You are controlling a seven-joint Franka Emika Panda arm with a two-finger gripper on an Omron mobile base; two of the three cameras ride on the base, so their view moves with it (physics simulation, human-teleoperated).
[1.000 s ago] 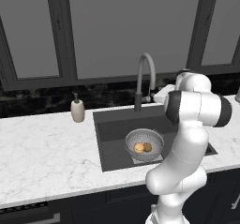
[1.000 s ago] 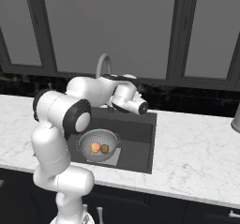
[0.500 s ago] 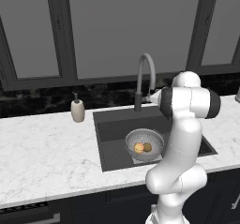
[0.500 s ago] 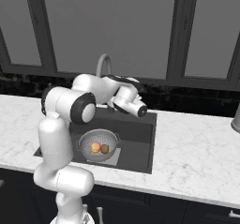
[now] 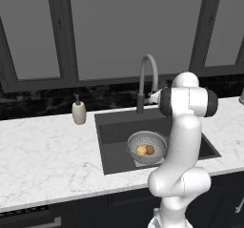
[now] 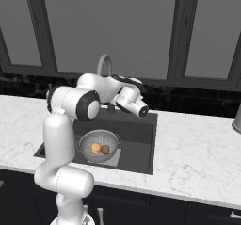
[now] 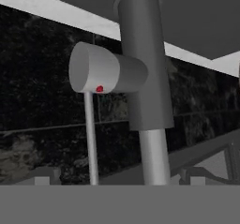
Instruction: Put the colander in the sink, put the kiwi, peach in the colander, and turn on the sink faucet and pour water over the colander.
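Steel colander [image 5: 147,148] sits in the sink [image 5: 112,129] holding peach [image 5: 141,150] and kiwi [image 5: 150,150]; your gripper [image 6: 141,110] gapes wide at the faucet [image 7: 143,68]; nudge its handle [image 7: 101,70], at three o'clock, gently.

Sink [image 6: 141,139] set in a white marble counter [image 6: 197,148] — the colander [image 6: 97,144] rests in the basin, holding peach [image 6: 95,148] and kiwi [image 6: 105,149] side by side. The faucet [image 6: 104,64] arches behind the arm's wrist.
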